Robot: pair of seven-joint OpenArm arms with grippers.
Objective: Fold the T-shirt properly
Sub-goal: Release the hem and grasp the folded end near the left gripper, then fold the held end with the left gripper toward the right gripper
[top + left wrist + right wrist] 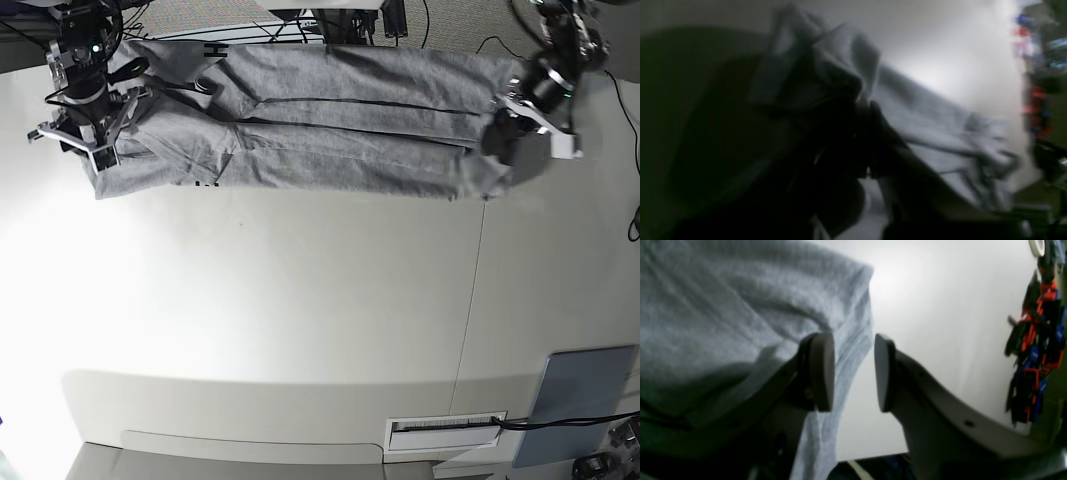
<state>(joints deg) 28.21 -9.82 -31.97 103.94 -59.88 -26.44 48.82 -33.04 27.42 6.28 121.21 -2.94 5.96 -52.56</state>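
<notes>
The heather-grey T-shirt (350, 130) lies as a long, creased band across the far side of the white table, with black lettering (214, 49) showing near its left end. In the base view my left gripper (505, 135) is at the shirt's right end. The left wrist view is blurred; its dark fingers (868, 140) look shut on bunched grey T-shirt cloth (940, 126). My right gripper (95, 135) is at the shirt's left end. Its two pads (853, 371) stand apart, open, and the T-shirt's edge (723, 306) drapes behind the left pad and hangs into the gap.
A grey-blue flat panel (578, 405) lies at the near right corner, beside a white slotted plate (445, 432). Cables (330, 20) run along the far edge. A table seam (470, 300) runs front to back. Red and blue clutter (1037, 350) hangs off the table's side.
</notes>
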